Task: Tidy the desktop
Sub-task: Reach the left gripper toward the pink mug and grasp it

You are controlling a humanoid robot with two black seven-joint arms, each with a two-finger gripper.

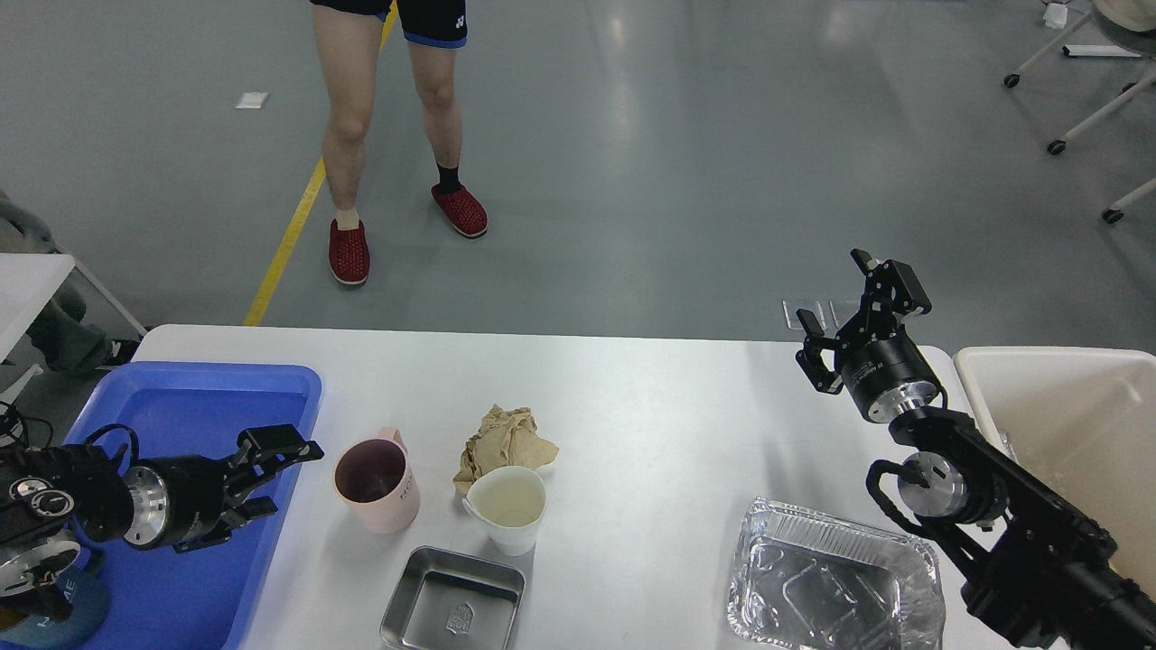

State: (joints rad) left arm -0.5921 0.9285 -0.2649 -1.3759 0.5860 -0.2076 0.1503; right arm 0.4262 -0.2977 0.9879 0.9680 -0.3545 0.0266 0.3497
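Note:
The white desktop [668, 406] spans the lower view. On it stand a pink mug [375, 485], a white cup [506, 508] and, right behind the cup, a crumpled brown paper wad [503, 438]. A steel square tray [453, 599] lies at the front edge and a foil container [833, 580] at front right. My left gripper [282, 476] is open over the blue tray's right edge, a short way left of the pink mug. Raised over the desktop's far right edge, my right gripper [858, 311] is open and holds nothing.
A blue tray [217, 397] lies at the left with a dark teal mug [68, 607] partly hidden by my left arm. A cream bin [1075, 424] stands at the right. A person in red slippers [348, 253] stands beyond the far edge.

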